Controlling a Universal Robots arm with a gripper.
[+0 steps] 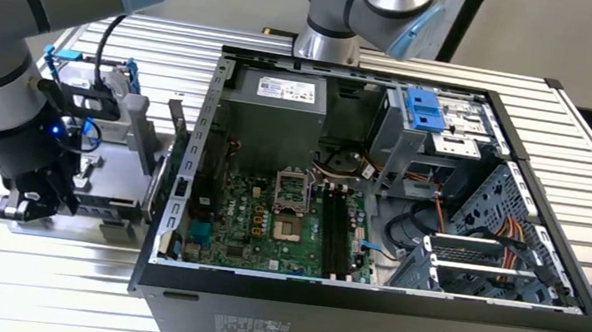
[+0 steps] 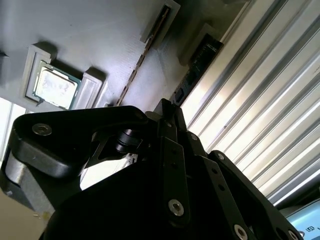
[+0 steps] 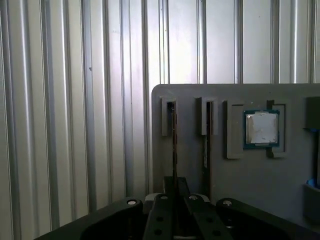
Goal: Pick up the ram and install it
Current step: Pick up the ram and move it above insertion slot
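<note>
The ram (image 3: 173, 140) is a thin stick seen edge-on, standing in a narrow slot of the grey holder tray (image 3: 260, 185). In both wrist views my gripper (image 3: 175, 189) has its black fingers closed on the stick's near end. The same ram (image 2: 142, 57) runs away from the gripper (image 2: 170, 114) along the tray (image 2: 100, 30). In the exterior view my gripper (image 1: 38, 197) hangs low over the grey fixture at the exterior view's left, beside the open computer case (image 1: 370, 302). The black memory slots (image 1: 335, 231) lie on the motherboard inside the case.
A second stick (image 3: 206, 145) stands in the neighbouring slot. A square processor chip (image 3: 261, 127) rests in a recess of the same tray. A drive with blue rails (image 1: 87, 85) stands behind the fixture. Ribbed metal table (image 1: 568, 130) surrounds everything.
</note>
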